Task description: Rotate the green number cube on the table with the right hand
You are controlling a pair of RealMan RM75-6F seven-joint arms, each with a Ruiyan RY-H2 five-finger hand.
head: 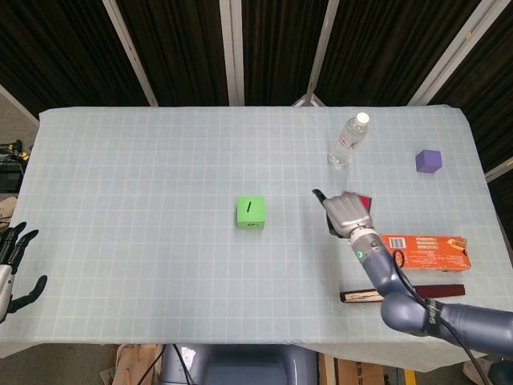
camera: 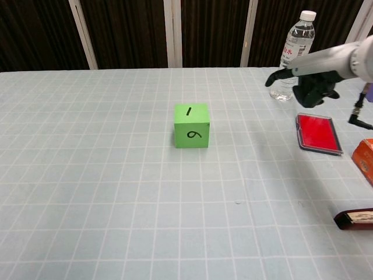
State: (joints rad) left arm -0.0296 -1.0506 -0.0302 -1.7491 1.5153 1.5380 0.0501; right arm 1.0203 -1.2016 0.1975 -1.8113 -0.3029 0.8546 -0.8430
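The green number cube (head: 250, 212) (camera: 192, 125) sits near the table's middle, with "1" on top and a "6"-like mark on its front. My right hand (head: 345, 213) (camera: 311, 87) hovers above the table to the cube's right, over the red case, well apart from the cube. It holds nothing; its index finger reaches out toward the cube and its other fingers hang loosely down. At the front left edge my left hand (head: 14, 262) hovers with fingers spread and empty; only the head view shows it.
A water bottle (head: 349, 140) (camera: 294, 55) stands behind the right hand. A red flat case (head: 362, 200) (camera: 317, 133) lies under it. An orange box (head: 425, 250) (camera: 364, 158), a dark bar (head: 401, 293) (camera: 354, 219) and a purple cube (head: 429, 161) (camera: 368, 88) lie at the right.
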